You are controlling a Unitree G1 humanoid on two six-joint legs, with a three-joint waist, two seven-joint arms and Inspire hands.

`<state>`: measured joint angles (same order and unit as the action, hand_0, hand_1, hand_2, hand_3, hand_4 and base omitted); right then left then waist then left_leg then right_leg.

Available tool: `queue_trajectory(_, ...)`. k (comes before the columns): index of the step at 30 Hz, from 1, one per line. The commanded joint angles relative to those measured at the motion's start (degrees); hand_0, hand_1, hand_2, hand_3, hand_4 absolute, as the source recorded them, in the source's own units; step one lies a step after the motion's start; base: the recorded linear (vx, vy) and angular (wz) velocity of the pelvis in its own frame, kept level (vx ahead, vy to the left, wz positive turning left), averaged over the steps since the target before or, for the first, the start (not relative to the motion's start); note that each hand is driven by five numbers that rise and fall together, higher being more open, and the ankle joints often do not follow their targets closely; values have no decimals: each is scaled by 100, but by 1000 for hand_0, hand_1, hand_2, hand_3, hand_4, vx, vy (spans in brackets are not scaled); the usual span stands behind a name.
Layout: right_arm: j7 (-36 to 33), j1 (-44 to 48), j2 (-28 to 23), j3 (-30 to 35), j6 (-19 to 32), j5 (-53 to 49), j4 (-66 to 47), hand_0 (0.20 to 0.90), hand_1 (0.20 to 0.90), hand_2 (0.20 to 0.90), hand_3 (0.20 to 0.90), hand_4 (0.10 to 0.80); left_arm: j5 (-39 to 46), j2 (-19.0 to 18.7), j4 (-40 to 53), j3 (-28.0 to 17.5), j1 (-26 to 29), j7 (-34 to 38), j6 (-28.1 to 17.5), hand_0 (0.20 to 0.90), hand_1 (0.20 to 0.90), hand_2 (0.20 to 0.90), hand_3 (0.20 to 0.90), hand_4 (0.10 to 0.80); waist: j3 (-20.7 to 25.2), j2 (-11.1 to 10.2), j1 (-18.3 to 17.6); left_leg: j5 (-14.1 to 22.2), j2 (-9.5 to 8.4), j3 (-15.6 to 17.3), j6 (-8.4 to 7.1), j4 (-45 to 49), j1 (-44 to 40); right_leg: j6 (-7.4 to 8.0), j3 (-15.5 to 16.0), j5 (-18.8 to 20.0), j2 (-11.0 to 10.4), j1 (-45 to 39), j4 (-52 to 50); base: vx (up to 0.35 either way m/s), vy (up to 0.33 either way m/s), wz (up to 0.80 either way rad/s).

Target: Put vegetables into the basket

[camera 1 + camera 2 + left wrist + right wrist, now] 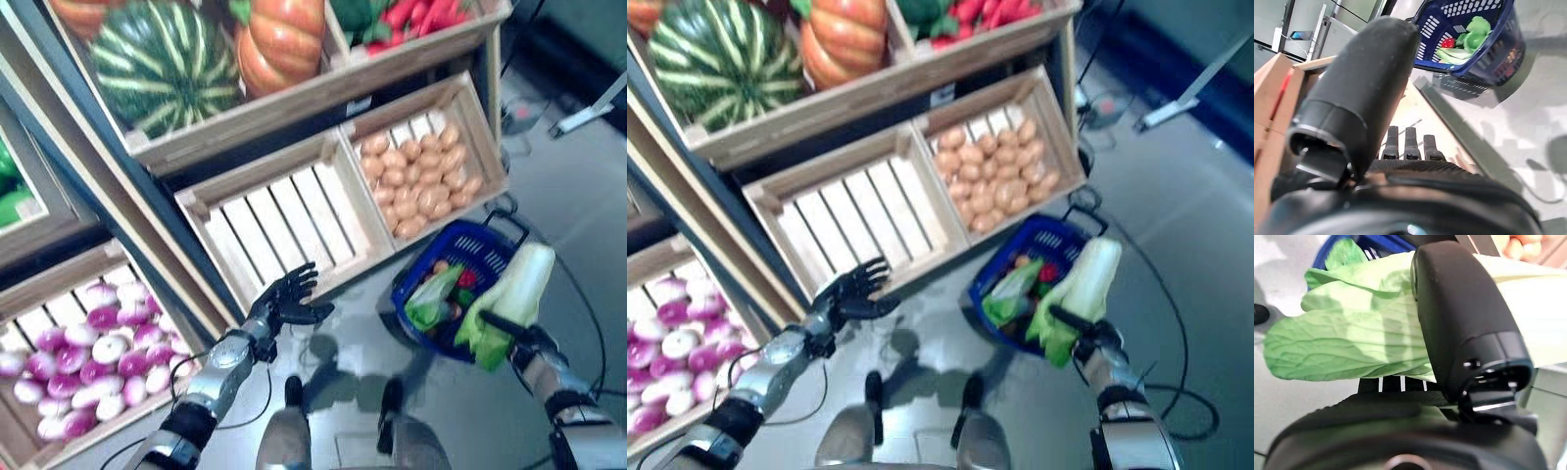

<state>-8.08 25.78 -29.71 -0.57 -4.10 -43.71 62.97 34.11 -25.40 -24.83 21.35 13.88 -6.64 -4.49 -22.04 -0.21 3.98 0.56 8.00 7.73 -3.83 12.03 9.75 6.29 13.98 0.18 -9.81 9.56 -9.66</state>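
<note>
The blue plastic basket [490,257] stands on the floor in front of the wooden stand, with a leafy green vegetable [431,297] and small red and orange pieces in it. My right hand [516,334] is shut on a long pale-green cabbage [514,294] and holds it over the basket's near right rim. In the right wrist view the thumb [1459,323] presses across the cabbage leaves [1352,338]. My left hand [289,297] is open and empty at the front edge of an empty slatted crate [284,220]. The basket also shows in the left wrist view [1469,54].
The wooden stand [294,108] has crates of produce above and to the left. A crate of potatoes [421,176] stands just behind the basket. Grey floor [558,196] lies to the right of the basket.
</note>
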Motion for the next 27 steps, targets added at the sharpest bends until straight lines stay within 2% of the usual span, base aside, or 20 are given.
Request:
queue_trajectory(1, -281, 516, -321, -123, 688, -157, -336, 300, 300, 300, 300, 400, 327, 29, 733, -98, 392, 116, -935, 900, 900, 900, 900, 800, -43, 20, 139, 510, 93, -189, -45, 1410, 681, -227, 128, -455, -515, 396, -1650, -111, 61, 2)
queue_trajectory(7, 96, 922, -469, -154, 791, -122, 176, 300, 300, 300, 300, 400, 564, 54, 1015, -53, 595, 144, -1323, 900, 900, 900, 900, 800, -390, 169, 201, 1115, 35, -352, 91, 2783, 1672, -318, 98, -971, -924, 1347, -3135, -125, 43, 7)
queue_trajectory(12, 81, 1135, -544, -232, 805, -115, 226, 300, 300, 300, 300, 400, 650, 99, 1232, 48, 669, 195, -1616, 900, 900, 900, 900, 800, -528, 202, 181, 1522, 5, -368, 201, 3649, 2207, -391, -23, -1282, -1084, 1971, -3988, -72, 26, 13)
queue_trajectory(14, -14, 1180, -607, -184, 796, -197, 170, 300, 300, 300, 300, 400, 676, 83, 1423, 74, 671, 212, -1687, 900, 900, 900, 900, 800, -581, 235, 164, 1758, -15, -391, 245, 4111, 2450, -425, -100, -1451, -1139, 2276, -4415, -22, 9, 9)
queue_trajectory(15, -101, 1194, -617, -145, 784, -208, 178, 300, 300, 300, 300, 400, 717, 83, 1467, 91, 676, 221, -1724, 900, 900, 900, 900, 800, -603, 256, 160, 2012, -21, -431, 212, 4363, 2500, -370, -170, -1650, -1143, 2346, -4634, -57, 1, 11)
queue_trajectory(16, -160, 1218, -646, -89, 834, -235, 217, 900, 900, 900, 900, 800, 743, 85, 1500, 111, 703, 221, -1765, 900, 900, 900, 900, 800, -628, 272, 148, 1947, -25, -432, 262, 4488, 2675, -447, -180, -1587, -1177, 2534, -4733, 18, -7, 8)
queue_trajectory(17, -160, 1224, -654, -79, 857, -237, 225, 900, 900, 900, 900, 800, 754, 79, 1514, 118, 701, 222, -1771, 900, 900, 900, 900, 800, -626, 283, 147, 2133, -25, -465, 236, 4613, 2662, -383, -235, -1738, -1167, 2543, -4855, -48, -8, 7)
queue_trajectory(18, -182, 1249, -671, -54, 857, -226, 220, 900, 900, 900, 900, 800, 769, 63, 1535, 131, 704, 221, -1784, 900, 900, 900, 900, 800, -627, 292, 141, 2194, -33, -471, 250, 4727, 2730, -387, -259, -1779, -1170, 2626, -4946, -29, -7, 8)
queue_trajectory(19, -193, 1265, -678, -34, 854, -213, 215, 900, 900, 900, 900, 800, 765, 60, 1536, 136, 710, 216, -1792, 900, 900, 900, 900, 800, -634, 291, 136, 2063, -39, -449, 284, 4708, 2804, -455, -229, -1666, -1185, 2693, -4910, -38, -8, 7)
queue_trajectory(20, -215, 1304, -697, -17, 890, -247, 224, 900, 900, 900, 900, 800, 749, 52, 1555, 179, 715, 231, -1785, 900, 900, 900, 900, 800, -630, 309, 133, 2276, -41, -492, 255, 4909, 2831, -384, -294, -1835, -1175, 2762, -5110, -24, -1, 7)
queue_trajectory(23, -193, 1335, -725, 30, 932, -292, 165, 900, 900, 900, 900, 800, 713, 35, 1562, 254, 713, 288, -1781, 900, 900, 900, 900, 800, -619, 313, 120, 2352, -47, -522, 255, 5055, 2896, -373, -323, -1890, -1180, 2864, -5250, -13, 5, 8)
queue_trajectory(24, -191, 1338, -730, 37, 938, -292, 160, 900, 900, 900, 900, 800, 705, 33, 1566, 259, 721, 293, -1784, 900, 900, 900, 900, 800, -628, 308, 117, 2203, -53, -503, 286, 5004, 2952, -437, -290, -1763, -1196, 2908, -5187, -18, 12, 5)
queue_trajectory(25, -223, 1339, -757, 16, 945, -260, 102, 900, 900, 900, 900, 800, 688, 23, 1548, 304, 718, 340, -1817, 900, 900, 900, 900, 800, -617, 307, 103, 2377, -39, -536, 251, 5117, 2924, -364, -342, -1903, -1178, 2907, -5303, 0, 0, 0)
queue_trajectory(27, -229, 1324, -806, 26, 950, -266, 67, 900, 900, 900, 900, 800, 731, -2, 1512, 311, 699, 311, -1866, 900, 900, 900, 900, 800, -602, 303, 90, 2385, -18, -532, 253, 5118, 2897, -355, -351, -1903, -1170, 2905, -5314, 29, 8, -1)
